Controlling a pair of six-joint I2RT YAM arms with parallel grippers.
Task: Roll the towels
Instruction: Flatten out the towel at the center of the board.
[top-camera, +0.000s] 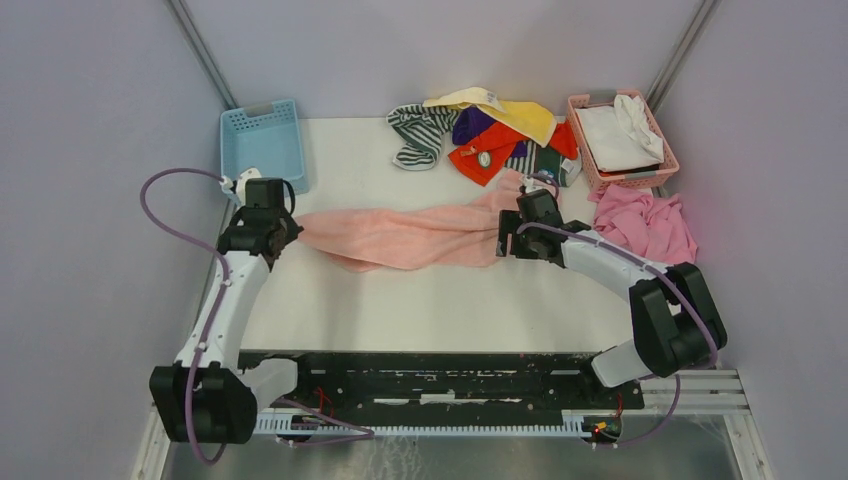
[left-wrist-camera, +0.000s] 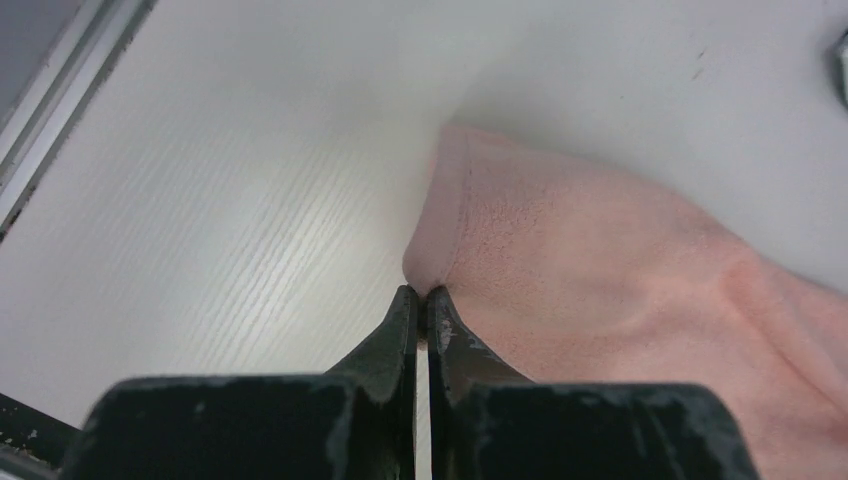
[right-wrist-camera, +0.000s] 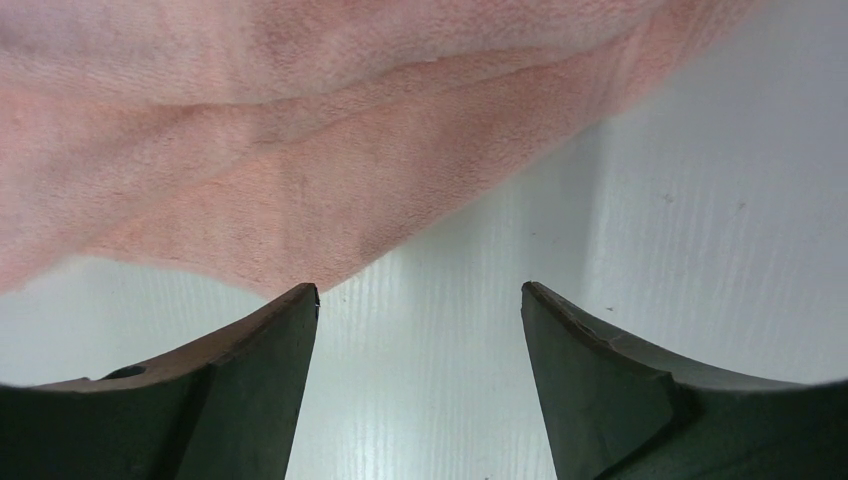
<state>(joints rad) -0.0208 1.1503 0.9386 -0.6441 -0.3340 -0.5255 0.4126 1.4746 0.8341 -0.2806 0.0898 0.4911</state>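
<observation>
white table: left pincer pinches light pink towel, right pincer gapes.

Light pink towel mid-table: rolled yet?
Not rolled. The light pink towel is stretched long and loosely bunched, no coil; left gripper pinches one corner, right gripper jaws open at the other end.

The light pink towel lies unrolled, drawn into a long, twisted band across the middle of the table, creased lengthwise. At the back edge, a crumpled heap holds a green-and-white striped towel, a pale yellow towel on top, a purple towel, an orange-red towel and a dark green towel. A deeper pink towel lies bunched at the right
</observation>
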